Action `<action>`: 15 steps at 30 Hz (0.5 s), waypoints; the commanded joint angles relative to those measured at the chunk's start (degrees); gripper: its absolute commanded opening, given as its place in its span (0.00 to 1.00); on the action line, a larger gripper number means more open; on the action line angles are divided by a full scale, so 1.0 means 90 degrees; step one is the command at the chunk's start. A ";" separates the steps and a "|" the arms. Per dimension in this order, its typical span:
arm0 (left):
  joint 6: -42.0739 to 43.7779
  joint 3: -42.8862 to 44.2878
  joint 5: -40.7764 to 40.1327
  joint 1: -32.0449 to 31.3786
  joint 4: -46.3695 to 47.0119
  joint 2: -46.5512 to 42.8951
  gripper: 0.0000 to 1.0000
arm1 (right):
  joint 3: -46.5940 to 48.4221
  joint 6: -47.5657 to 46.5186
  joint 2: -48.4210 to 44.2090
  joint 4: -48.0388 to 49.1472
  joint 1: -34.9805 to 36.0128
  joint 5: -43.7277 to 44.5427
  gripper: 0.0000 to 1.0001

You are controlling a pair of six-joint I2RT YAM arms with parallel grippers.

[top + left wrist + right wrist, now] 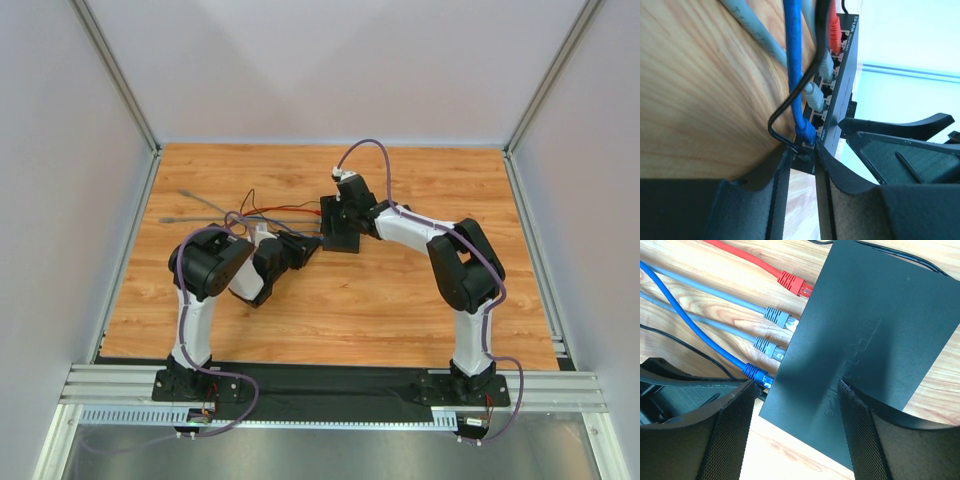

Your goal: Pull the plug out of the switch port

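Note:
The switch [340, 224] is a flat black box lying mid-table; it also shows in the right wrist view [865, 325] and the left wrist view [840, 90]. A blue plug [755, 373] sits in the port nearest its corner, also seen in the left wrist view [806, 131]. A thin black cable [775, 122] enters beside it. My left gripper [802, 152] has its jaws a narrow gap apart, tips right at the blue plug and black cable, and the plug stays uncovered. My right gripper [795, 386] is wide open over the switch's near corner.
Two grey plugs [777, 316] and a red plug [795, 284] sit in the other ports, their cables trailing left across the wooden table [420, 300]. Loose grey and red cables [210, 208] lie at the left. Grey walls enclose the table.

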 commanded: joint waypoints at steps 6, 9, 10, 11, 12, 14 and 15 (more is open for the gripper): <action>0.0083 0.0092 -0.0142 -0.0083 0.0453 0.0281 0.21 | 0.0321 -0.0126 0.0305 -0.0103 -0.0028 -0.0192 0.68; 0.0132 0.0092 -0.0132 -0.0093 0.0502 0.0301 0.10 | 0.0331 -0.0156 0.0315 -0.0133 -0.0028 -0.0212 0.66; 0.0152 0.0083 -0.0151 -0.0093 0.0541 0.0301 0.09 | 0.0350 -0.0175 0.0325 -0.0191 -0.0038 -0.0115 0.66; 0.0152 0.0053 -0.0161 -0.0083 0.0551 0.0301 0.07 | 0.0399 -0.0195 0.0325 -0.0259 -0.0018 -0.0018 0.66; 0.0152 0.0034 -0.0181 -0.0093 0.0570 0.0310 0.07 | 0.0428 -0.0185 0.0325 -0.0424 -0.0008 0.0341 0.65; 0.0162 -0.0015 -0.0200 -0.0093 0.0600 0.0311 0.03 | 0.0506 -0.0234 0.0354 -0.0630 0.0021 0.0656 0.64; 0.0172 -0.0015 -0.0200 -0.0083 0.0619 0.0320 0.02 | 0.0603 -0.0263 0.0393 -0.0834 0.0050 0.0996 0.64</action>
